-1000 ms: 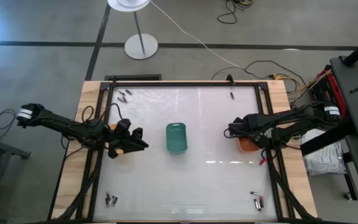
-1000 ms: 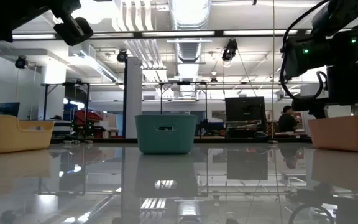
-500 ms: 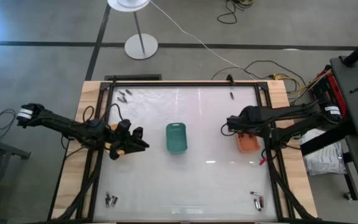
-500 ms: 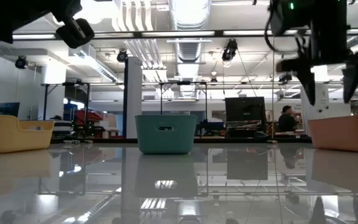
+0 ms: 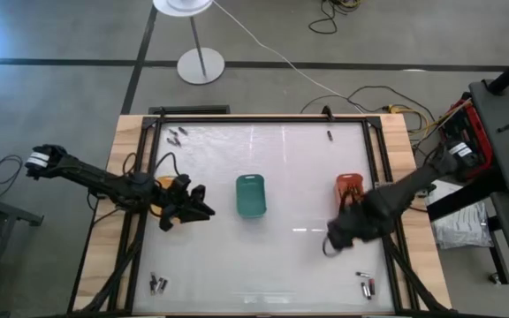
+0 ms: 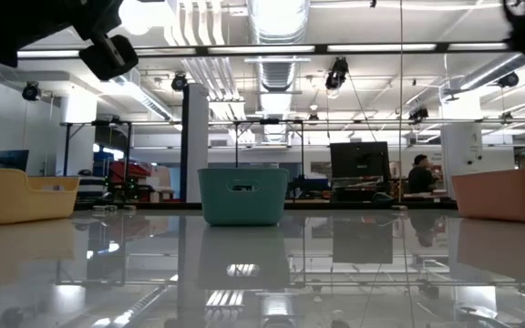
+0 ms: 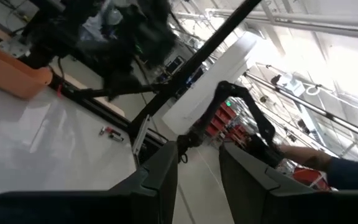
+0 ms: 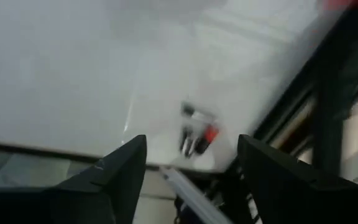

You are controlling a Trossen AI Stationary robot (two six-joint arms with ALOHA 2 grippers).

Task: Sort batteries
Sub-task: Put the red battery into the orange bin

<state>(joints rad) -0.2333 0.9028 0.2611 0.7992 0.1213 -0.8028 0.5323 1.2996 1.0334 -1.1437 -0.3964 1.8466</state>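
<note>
Since the earlier frame my right arm has swung off the orange tray (image 5: 349, 187) and down the worktop (image 5: 290, 256) toward the near right corner; the left arm has hardly shifted.

The batteries (image 5: 366, 284) I'm after lie in a small cluster in that corner, just beside the frame rail. Other clusters sit well apart: one at the near left corner (image 5: 157, 283), one at the far left (image 5: 177, 134), a single at the far edge (image 5: 330, 135).

The right pincer (image 5: 335, 240) is near the corner cluster but short of it, with its fingers (image 8: 117, 180) spread and nothing between them. The left pincer (image 5: 203, 212) hangs beside the yellow tray (image 5: 155, 208), left of the green tray (image 5: 250, 195); its fingers (image 7: 160, 180) stand slightly apart and hold nothing I can see.

My worry is the cluster itself. The batteries touch each other and lie hard by the rail, so I judge a descent could clip the frame, catch two at once, or nudge them rolling.

The right wrist view gives me what the high view cannot: the cluster (image 8: 197, 134) with a red-ended one among dark ones. The low view shows the trays side-on and small batteries at the far edge.
</note>
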